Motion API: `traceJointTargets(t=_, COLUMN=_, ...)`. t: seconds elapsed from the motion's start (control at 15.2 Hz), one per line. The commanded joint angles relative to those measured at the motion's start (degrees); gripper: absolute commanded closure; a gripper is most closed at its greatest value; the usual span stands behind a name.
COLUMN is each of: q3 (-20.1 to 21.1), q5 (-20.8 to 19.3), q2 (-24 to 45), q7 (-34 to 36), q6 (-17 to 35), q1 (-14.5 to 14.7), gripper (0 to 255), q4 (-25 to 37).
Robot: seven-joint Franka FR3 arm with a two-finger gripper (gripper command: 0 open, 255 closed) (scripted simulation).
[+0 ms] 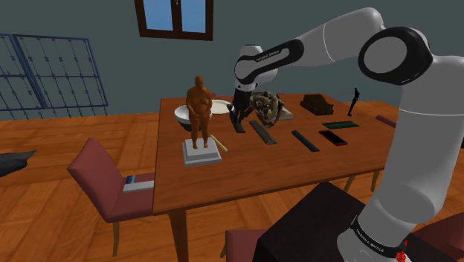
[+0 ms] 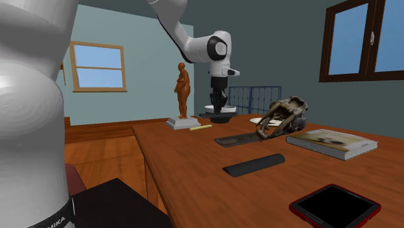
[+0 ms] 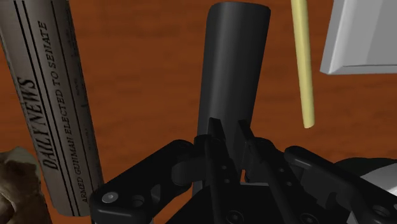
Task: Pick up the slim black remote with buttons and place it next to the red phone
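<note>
Shoulder view: wooden table (image 1: 245, 175), and on it a brown statue (image 1: 198, 112) on a grey base, which serves as the landmark. A white bowl (image 1: 186, 113) sits just behind the statue. The hand (image 1: 238, 112) hangs near the statue, toward the shoulder view's right, low over the black remote (image 1: 239, 124) lying flat. The red phone (image 1: 333, 138) lies well apart from the statue, farther that way. Wrist view: the hand is narrow, fingers (image 3: 216, 137) almost meeting over the remote's end. A thin yellow stick (image 3: 302, 63) lies between the remote and the statue's base.
</note>
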Motion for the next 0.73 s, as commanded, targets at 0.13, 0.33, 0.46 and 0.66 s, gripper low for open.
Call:
traceJointTargets(t=0.13, q3=-1.3, q5=0.7, q2=-5.8, q7=-4.1, q6=1.6, q1=-2.4, gripper=255, q4=-7.7)
traceJointTargets(t=0.33, q3=-2.6, q5=1.1, q2=-9.8, q7=-7.4, q6=2.6, q1=-4.2, gripper=255, q4=-13.0)
traceJointTargets(t=0.46, q3=-3.6, q5=1.2, q2=-12.3, q7=-9.8, q6=3.0, q1=-5.4, gripper=255, q4=-16.1)
traceJointTargets(t=0.66, q3=-5.3, q5=1.2, q2=-15.8, q7=-13.3, q6=3.5, q1=-7.1, gripper=255, q4=-20.4)
